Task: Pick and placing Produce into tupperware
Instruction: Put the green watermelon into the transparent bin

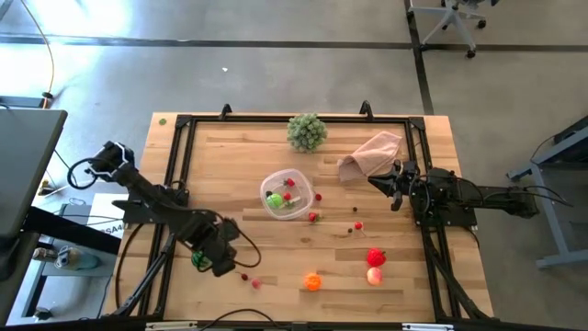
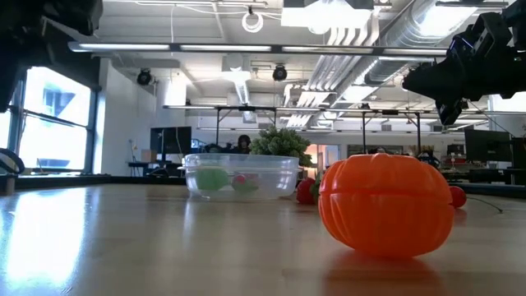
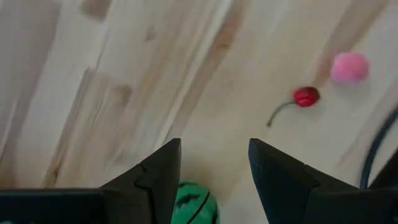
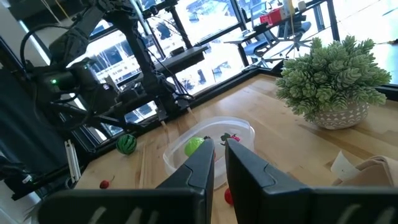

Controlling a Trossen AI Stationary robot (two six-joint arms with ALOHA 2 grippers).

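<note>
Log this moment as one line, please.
left pincer: partly open, empty | right pincer: shut, idle | tupperware: holds light green piece

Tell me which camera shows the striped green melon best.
The right wrist view: the whole melon shows on the table, stripes clear. The left wrist view shows only its top between the left claw's fingers. The high view shows a small green spot under the left arm. The low view does not show it.
</note>
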